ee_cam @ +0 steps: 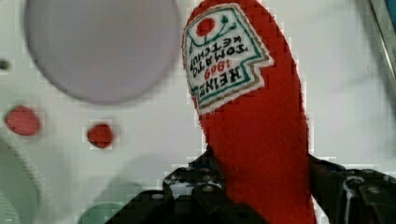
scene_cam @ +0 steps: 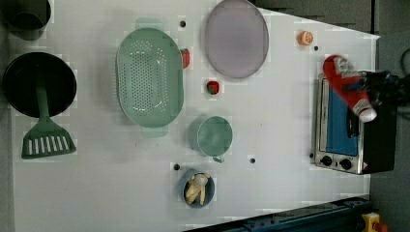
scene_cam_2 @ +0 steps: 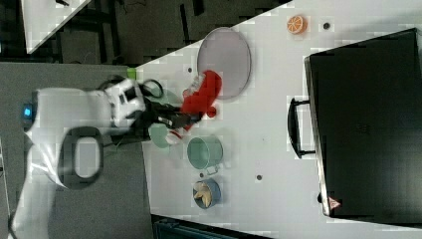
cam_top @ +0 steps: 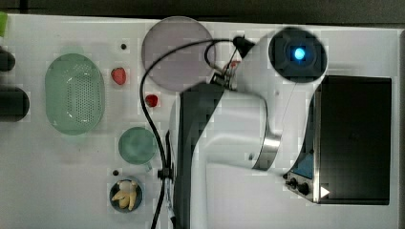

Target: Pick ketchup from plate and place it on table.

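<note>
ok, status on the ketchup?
Gripper shut on ketchup, bottle lifted clear of the plate. Plate bare. Not yet on the table. Nothing blocking the open white patch beside the plate.

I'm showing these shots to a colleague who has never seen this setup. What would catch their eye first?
Most striking is the red ketchup bottle, clamped in the gripper and held up off the white table. Next comes the lilac plate, lying bare at the table's far edge in the left view, with the green perforated basket to the left view's left of it. The black toaster oven fills the right view's right side.
</note>
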You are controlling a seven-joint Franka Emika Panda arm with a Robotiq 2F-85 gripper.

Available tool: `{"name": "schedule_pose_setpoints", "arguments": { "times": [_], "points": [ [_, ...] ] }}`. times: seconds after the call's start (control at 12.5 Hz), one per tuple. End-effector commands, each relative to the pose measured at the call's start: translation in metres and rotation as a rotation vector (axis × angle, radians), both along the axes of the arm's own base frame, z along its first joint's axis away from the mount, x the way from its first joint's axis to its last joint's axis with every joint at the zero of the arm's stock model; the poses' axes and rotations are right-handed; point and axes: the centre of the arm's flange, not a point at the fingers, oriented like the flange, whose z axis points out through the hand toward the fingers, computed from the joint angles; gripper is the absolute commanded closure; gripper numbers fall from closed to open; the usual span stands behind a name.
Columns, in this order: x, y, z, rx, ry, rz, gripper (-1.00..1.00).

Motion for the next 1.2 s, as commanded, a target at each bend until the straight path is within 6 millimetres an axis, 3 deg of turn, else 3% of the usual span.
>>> {"name": "schedule_pose_setpoints", "arguments": {
  "times": [0.08, 0.64, 0.96, 1.04, 1.2],
  "points": [
    [-0.015, 0.027, -0.017, -0.018, -0.020, -0.090, -0.16],
    [-0.068, 0.042, -0.135, -0.115, -0.012, -0.059, -0.16],
    [-0.077, 0.048, -0.193, -0.099, 0.043, -0.063, -0.16],
    [-0.076, 0.047, -0.203, -0.095, 0.042, -0.065, -0.22],
    [-0.073, 0.046, -0.212, -0.091, 0.020, -0.068, -0.64]
  ]
}}
